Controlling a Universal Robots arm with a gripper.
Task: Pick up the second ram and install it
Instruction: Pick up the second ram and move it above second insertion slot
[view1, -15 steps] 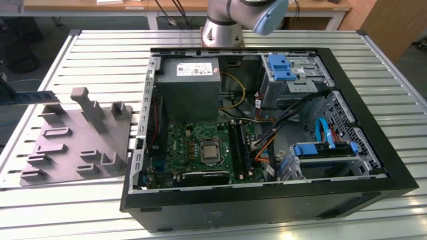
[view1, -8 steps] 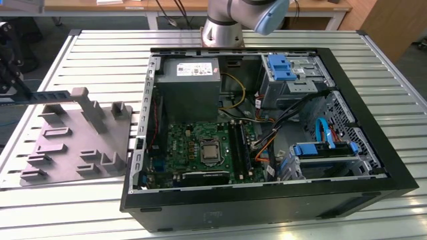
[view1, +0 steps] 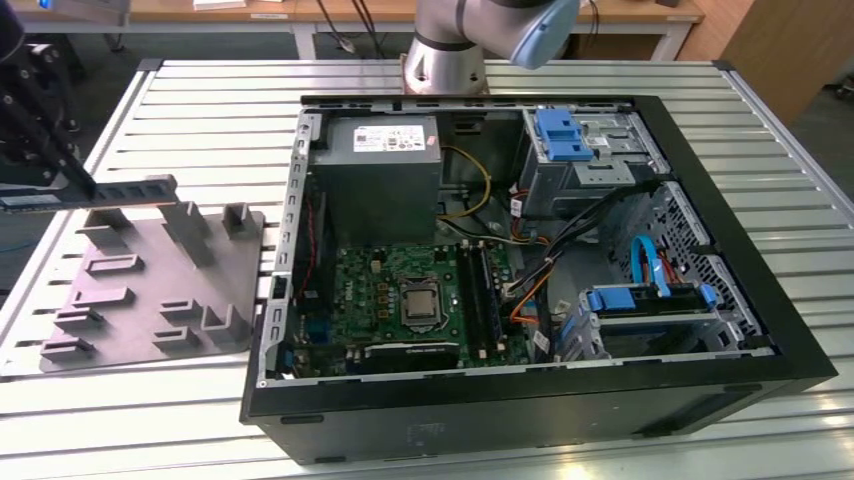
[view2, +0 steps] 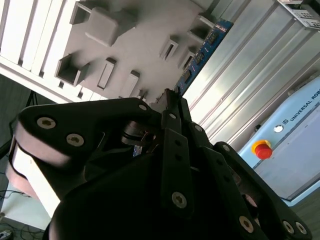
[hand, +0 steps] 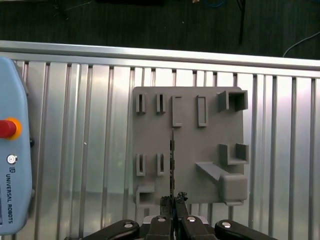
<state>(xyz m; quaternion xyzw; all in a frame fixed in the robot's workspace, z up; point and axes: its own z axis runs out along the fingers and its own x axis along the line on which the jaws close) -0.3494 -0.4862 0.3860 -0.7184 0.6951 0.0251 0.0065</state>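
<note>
The gripper (hand: 173, 202), closed narrowly on the second ram (view1: 118, 190), holds it on edge at the exterior view's upper left, above the grey fixture tray (view1: 134, 300). The stick's long axis runs across that frame, toward the open computer case (view1: 787, 330). The motherboard slots (view1: 478, 290) lie well apart at lower centre, running up and down the frame, roughly crosswise to the stick. Tray and case sit on a slatted metal table (view1: 187, 90), and cables crowd the slots.

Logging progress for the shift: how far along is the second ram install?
Done: the ram looks lifted off the grey tray. In hand: the pincer grips it above the tray, outside the case. Left: it is not yet in the motherboard.
</note>
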